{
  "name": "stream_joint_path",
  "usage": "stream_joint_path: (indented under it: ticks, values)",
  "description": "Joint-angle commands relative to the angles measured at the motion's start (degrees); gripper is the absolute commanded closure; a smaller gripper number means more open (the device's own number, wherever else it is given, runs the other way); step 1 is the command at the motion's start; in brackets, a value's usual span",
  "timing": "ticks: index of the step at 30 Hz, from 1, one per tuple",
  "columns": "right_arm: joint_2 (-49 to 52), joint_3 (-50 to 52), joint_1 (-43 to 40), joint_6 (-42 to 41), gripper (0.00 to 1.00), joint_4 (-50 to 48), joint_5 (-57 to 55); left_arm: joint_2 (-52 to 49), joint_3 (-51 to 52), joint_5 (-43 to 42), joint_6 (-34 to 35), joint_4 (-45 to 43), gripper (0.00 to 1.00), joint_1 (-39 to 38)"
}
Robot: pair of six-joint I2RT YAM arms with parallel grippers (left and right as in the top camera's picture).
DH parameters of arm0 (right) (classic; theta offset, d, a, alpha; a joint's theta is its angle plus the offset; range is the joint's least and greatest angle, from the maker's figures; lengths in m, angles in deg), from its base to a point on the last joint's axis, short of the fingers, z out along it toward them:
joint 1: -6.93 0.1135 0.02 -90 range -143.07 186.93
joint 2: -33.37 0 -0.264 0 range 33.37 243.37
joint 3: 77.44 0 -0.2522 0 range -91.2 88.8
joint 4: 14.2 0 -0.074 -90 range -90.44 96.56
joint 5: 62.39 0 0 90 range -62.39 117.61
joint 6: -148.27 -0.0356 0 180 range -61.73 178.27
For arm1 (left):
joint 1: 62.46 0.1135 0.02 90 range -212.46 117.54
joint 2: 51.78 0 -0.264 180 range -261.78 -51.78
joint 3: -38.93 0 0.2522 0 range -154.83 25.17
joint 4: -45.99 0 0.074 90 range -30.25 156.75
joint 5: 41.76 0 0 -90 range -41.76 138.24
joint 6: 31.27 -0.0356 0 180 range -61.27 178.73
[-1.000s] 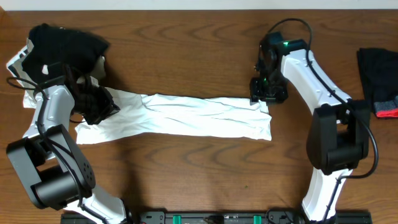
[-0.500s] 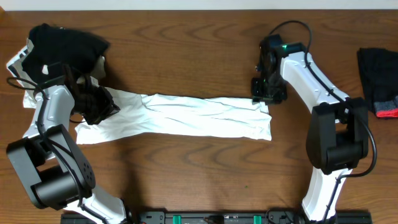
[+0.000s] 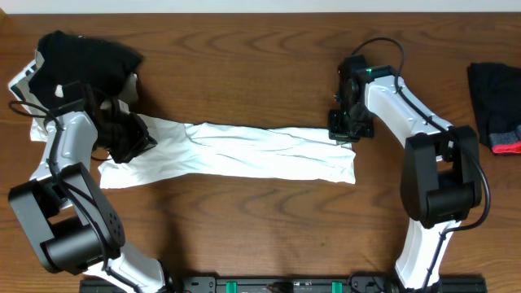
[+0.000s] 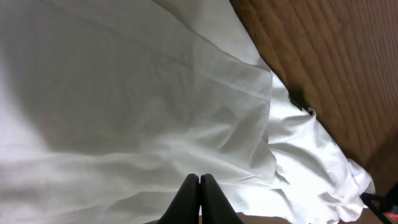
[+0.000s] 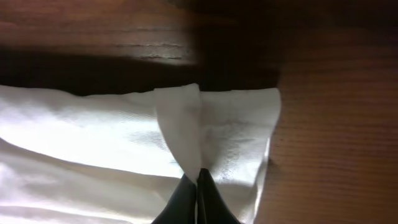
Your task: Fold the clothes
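**A:** T-shirt (image 3: pixel 244 155), where's it at?

**B:** Mid-table (image 3: pixel 244 65), flat on the wood, drawn out into 1 long white strip running left to right. Creases run lengthwise. The left end is wider and rumpled, the right end squarer.

**A:** Pincers?

**B:** At the strip's far right corner, the right gripper (image 5: pixel 196 177) has its tips pressed together w/ a small fold of cloth pinched between them (the wrist cam shows it plainly). At the left end, the left gripper (image 4: pixel 199 180) also has its tips together, and the white cloth lies below them, not gripped.

**A:** Room to move?

**B:** Bare wood both in front of the strip and behind it. 2 other items sit out at the edges. A black garment (image 3: pixel 85 57) is heaped at the back-left corner, near the left arm. A black garment w/ red trim (image 3: pixel 495 106) is at the right edge, well apart from the shirt.
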Motion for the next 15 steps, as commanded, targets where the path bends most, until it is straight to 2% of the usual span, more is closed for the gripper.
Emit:
stream_joint_path:
  ticks: [1, 7, 11, 13, 14, 15]
  values:
    - [0.5, 0.5, -1.1, -0.8, 0.99, 0.4, -4.6, 0.7, 0.3, 0.4, -0.8, 0.1, 0.94, 0.3]
    - [0.5, 0.5, -2.5, -0.8, 0.99, 1.4, -13.9, 0.7, 0.3, 3.2, -0.7, 0.3, 0.94, 0.3]
    - [0.5, 0.5, -4.7, -0.8, 0.98, 2.1, -15.7, 0.7, 0.3, 3.7, -0.5, 0.3, 0.94, 0.4]
    - [0.5, 0.5, -5.7, -0.8, 0.90, 2.3, -15.7, 0.7, 0.3, 3.7, -0.5, 0.3, 0.94, 0.4]
    - [0.5, 0.5, -6.3, -0.5, 0.78, 2.4, -15.8, 0.7, 0.3, 3.7, -0.5, 0.3, 0.94, 0.4]
    - [0.5, 0.5, -6.7, -0.5, 0.76, 2.6, -16.2, 0.7, 0.3, 3.7, -0.5, 0.3, 0.94, 0.4]
